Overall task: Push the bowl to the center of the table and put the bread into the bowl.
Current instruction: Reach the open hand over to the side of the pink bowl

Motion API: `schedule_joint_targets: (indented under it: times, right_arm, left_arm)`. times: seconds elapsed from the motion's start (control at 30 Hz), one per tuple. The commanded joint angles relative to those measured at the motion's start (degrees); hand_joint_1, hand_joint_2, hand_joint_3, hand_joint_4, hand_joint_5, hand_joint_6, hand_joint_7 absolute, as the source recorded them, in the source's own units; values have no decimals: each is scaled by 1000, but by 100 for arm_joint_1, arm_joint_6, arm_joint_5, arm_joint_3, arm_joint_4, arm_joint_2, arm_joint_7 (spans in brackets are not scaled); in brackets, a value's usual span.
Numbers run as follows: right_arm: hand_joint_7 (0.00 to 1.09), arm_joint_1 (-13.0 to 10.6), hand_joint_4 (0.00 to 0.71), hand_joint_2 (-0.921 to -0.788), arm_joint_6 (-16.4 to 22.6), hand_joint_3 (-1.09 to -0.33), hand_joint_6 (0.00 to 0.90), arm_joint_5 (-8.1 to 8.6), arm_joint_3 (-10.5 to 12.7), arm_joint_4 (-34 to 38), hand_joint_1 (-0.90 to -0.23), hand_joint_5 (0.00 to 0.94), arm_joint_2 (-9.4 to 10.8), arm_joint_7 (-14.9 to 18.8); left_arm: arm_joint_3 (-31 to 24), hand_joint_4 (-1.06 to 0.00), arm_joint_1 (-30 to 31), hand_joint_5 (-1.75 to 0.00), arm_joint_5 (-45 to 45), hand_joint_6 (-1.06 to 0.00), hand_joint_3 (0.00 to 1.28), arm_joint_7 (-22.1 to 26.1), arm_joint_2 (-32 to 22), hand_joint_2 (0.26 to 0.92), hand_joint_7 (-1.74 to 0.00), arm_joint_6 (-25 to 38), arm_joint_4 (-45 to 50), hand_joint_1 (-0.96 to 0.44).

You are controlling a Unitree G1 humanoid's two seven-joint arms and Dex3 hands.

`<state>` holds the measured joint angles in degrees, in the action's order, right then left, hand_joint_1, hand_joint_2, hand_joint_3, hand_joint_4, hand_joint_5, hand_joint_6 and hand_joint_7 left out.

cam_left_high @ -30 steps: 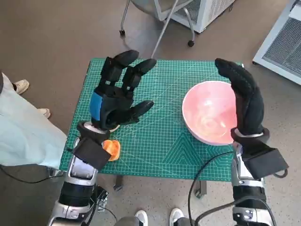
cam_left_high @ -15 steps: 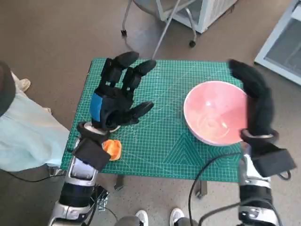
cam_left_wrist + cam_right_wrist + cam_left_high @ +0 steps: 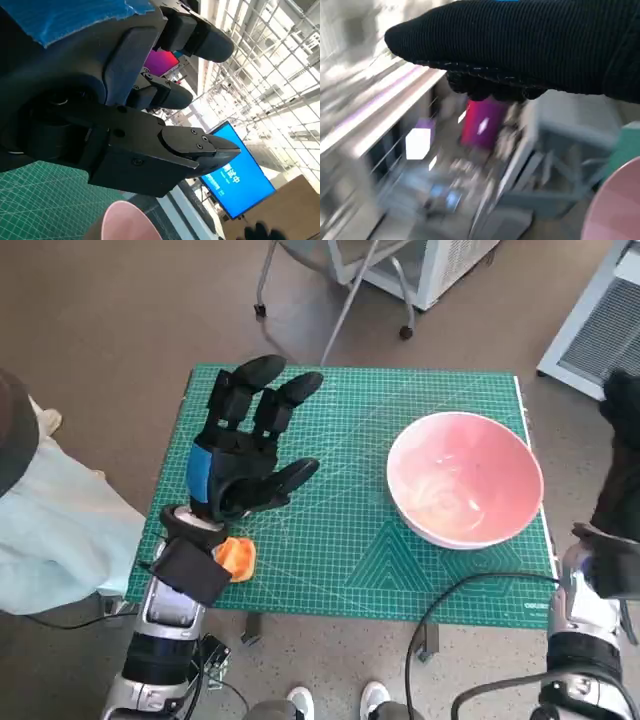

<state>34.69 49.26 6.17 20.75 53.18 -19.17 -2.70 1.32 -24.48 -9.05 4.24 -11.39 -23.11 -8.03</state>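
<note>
Meanwhile, pink bowl (image 3: 465, 490) sits near the surface's (image 3: 350, 540) right edge; left robot hand (image 3: 245, 455) spread, holding nothing; right robot hand's (image 3: 622, 455) fingers unclear.

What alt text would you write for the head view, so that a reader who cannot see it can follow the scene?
A pink bowl sits empty on the right side of a green cutting mat. The left hand, fingers spread and holding nothing, hovers over the mat's left side, an orange piece of bread lying beside its wrist. The gloved right hand is off the table's right edge.
</note>
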Motion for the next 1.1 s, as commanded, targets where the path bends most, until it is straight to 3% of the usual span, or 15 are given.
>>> schedule_joint_targets:
  times: [0.03,0.13,0.27,0.5,0.8,1.1]
  right_arm:
    - [827,168,348,-921,-272,-926,-1,197,217,977,-554,0,-2,-183]
    - [794,262,329,-921,-450,-930,3,269,283,1359,-570,1,45,-208]
    - [764,346,314,-921,-755,-939,9,491,398,1633,-555,0,190,-45]
    - [690,414,294,-921,-1317,-938,29,584,407,1907,-505,0,379,171]
    - [682,491,268,-921,-1621,-931,16,634,417,2012,-520,0,641,432]
    - [669,729,212,-921,-2088,-970,0,1209,839,2069,-518,0,953,974]
  left_arm:
    - [-37,-64,26,-807,-37,-33,340,-79,-22,777,-937,-75,2,-29]
    - [-28,-67,17,-800,-42,-34,337,-89,-11,782,-933,-72,-31,-33]
    - [-12,-71,33,-790,-65,-37,333,-103,-12,789,-928,-46,6,-39]
    - [-30,-78,88,-774,-109,-41,326,-112,-72,805,-925,-45,83,-57]
    - [-100,-110,174,-718,-111,-58,274,-119,-134,843,-888,-67,128,-87]
    - [-212,-137,397,-667,-76,-92,205,-143,-216,886,-847,-59,304,-106]
